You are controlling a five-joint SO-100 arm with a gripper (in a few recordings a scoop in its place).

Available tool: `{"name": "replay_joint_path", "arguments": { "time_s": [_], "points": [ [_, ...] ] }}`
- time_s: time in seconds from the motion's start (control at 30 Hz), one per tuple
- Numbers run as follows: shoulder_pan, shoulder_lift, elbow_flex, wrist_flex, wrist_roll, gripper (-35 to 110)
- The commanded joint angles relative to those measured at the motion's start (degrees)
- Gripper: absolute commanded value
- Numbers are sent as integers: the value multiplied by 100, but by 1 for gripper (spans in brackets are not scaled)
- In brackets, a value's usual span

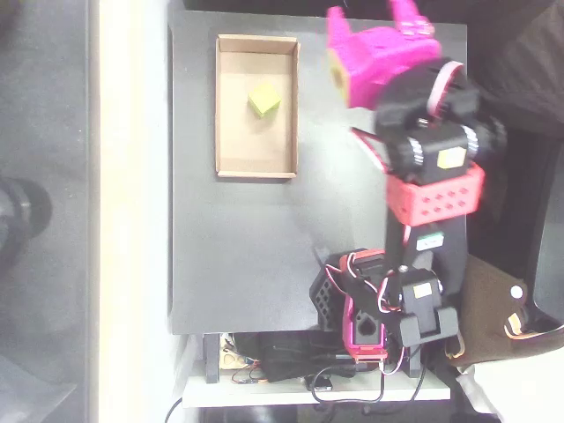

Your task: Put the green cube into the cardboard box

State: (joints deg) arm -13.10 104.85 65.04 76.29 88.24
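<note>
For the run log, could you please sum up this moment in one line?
small lime-green cube: on floor of shallow tan cardboard box | pink two-finger gripper: open, right of box, holding nothing

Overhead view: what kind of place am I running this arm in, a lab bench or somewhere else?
Probably a hobby or lab workbench: a dark table holds just the cardboard box with the green cube inside, and loose wires bunch beside the arm's base.

Green cube (pixel 263 100) inside cardboard box (pixel 226 132)
</note>
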Motion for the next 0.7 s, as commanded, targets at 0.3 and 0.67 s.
{"name": "replay_joint_path", "arguments": {
  "time_s": [0.3,0.67],
  "points": [
    [1477,1116,-18,-9,0,29],
    [2021,1230,0,79,18,10]
  ]
}}
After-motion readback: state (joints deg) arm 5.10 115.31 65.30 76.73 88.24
